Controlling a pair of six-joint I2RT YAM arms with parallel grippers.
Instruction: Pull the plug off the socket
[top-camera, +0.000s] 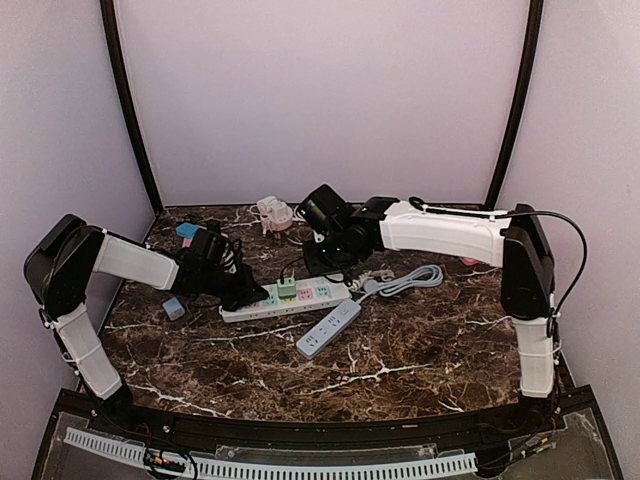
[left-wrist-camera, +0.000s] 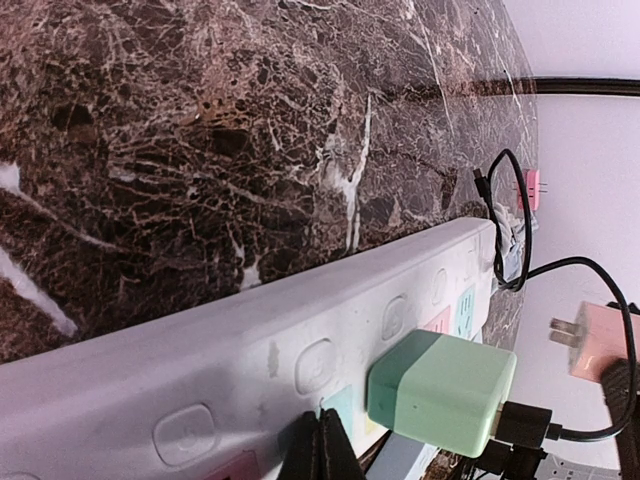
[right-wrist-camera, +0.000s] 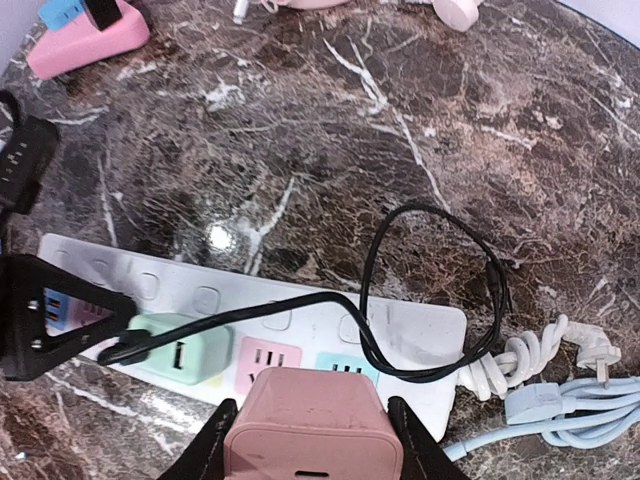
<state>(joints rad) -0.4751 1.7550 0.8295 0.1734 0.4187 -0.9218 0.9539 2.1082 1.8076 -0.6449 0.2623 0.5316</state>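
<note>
A long white power strip (top-camera: 285, 300) lies mid-table with a green plug (top-camera: 287, 290) seated in it. My left gripper (top-camera: 245, 292) is shut, its tips (left-wrist-camera: 322, 445) together and pressing on the strip (left-wrist-camera: 250, 350) beside the green plug (left-wrist-camera: 440, 390). My right gripper (right-wrist-camera: 313, 450) is shut on a pink plug (right-wrist-camera: 315, 415) and holds it above the strip (right-wrist-camera: 420, 335), clear of the pink socket (right-wrist-camera: 268, 358). Its prongs show bare in the left wrist view (left-wrist-camera: 600, 340). A black cable (right-wrist-camera: 400, 290) runs from the green plug (right-wrist-camera: 180, 348) across the strip.
A smaller white power strip (top-camera: 328, 328) lies in front of the long one. A coiled light-blue cable (top-camera: 410, 282) and a white cord (right-wrist-camera: 520, 360) lie to the right. Pink and white items (top-camera: 275, 215) and a blue one (top-camera: 187, 231) sit at the back.
</note>
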